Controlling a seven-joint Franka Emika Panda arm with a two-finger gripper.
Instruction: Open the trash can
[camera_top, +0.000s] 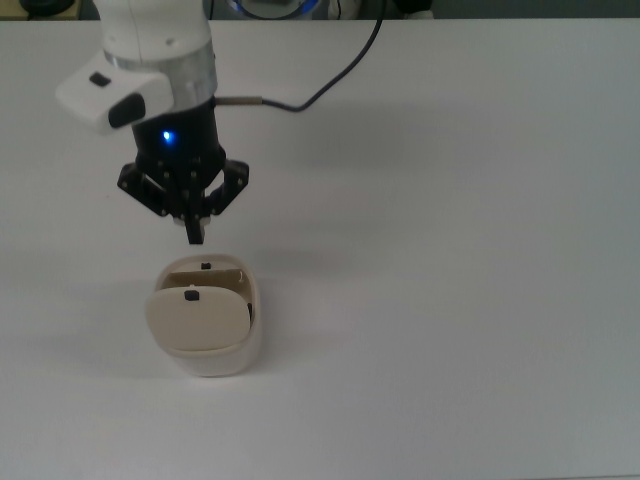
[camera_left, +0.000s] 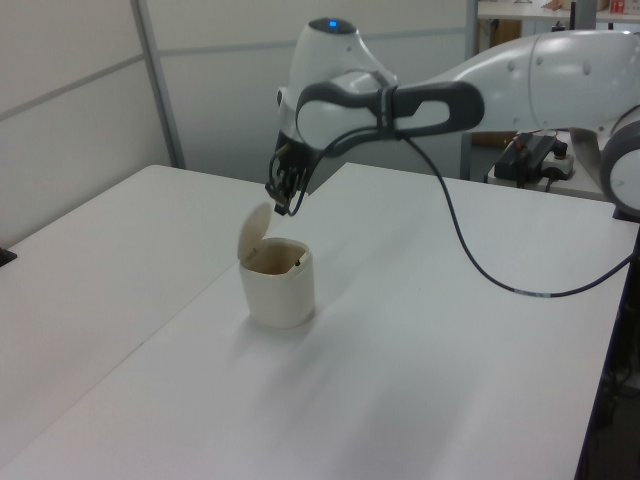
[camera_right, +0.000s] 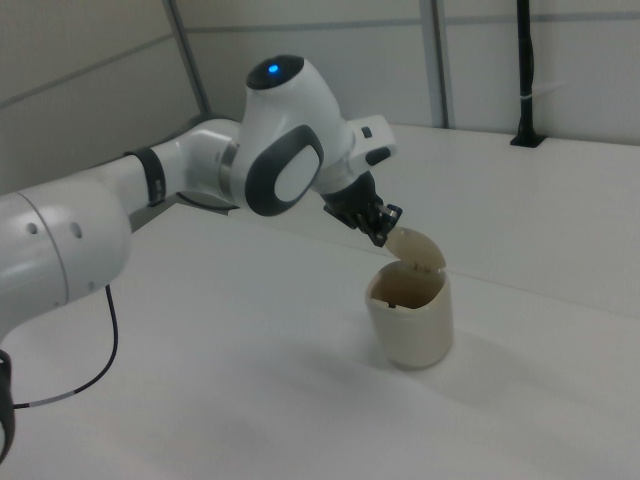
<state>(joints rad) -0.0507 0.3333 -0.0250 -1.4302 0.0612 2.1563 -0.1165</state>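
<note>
One trash can (camera_top: 205, 345) beneath claw (camera_top: 194, 234)

You have a broad white table (camera_left: 420, 400) filling the near scene. Behind it, in the left view, stand pale grey wall panels (camera_left: 60, 110) split by a metal upright (camera_left: 158, 80). At the left view's far right sits another desk (camera_left: 520, 12).

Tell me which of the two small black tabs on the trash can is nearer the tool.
The black tab on the raised lid; the other tab sits on the trash can rim, just below the tool in the top view.
</note>
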